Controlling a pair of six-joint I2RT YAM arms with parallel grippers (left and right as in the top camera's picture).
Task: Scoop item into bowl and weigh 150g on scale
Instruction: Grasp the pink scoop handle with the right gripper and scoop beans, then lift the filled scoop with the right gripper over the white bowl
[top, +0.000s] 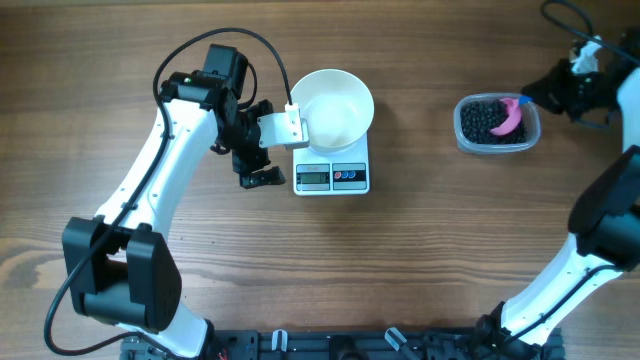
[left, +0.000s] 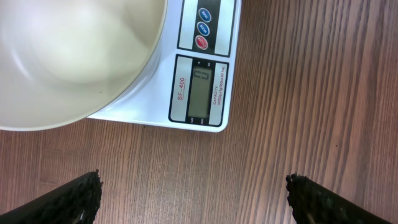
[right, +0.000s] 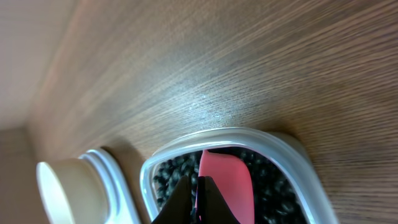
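Scooping looks fiddly: small glossy black beans (top: 482, 120), loose in the clear plastic tub (top: 458, 125) far right, roll freely. I clamp the pink plastic scoop (right: 227, 180) by its handle in my right gripper (right: 196, 196); my left gripper (left: 196, 199) gapes.

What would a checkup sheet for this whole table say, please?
Surface: wooden table, bare, no spills seen.
Job's things: white bowl empty, sitting on the scale; beans in the clear tub with the pink scoop.
Clutter: nothing seen.
End effectors: left end effector open, beside the scale, holding nothing; right end effector shut on the pink scoop.
Cables: black cable loops near the left end effector.
Surroundings: nothing seen.
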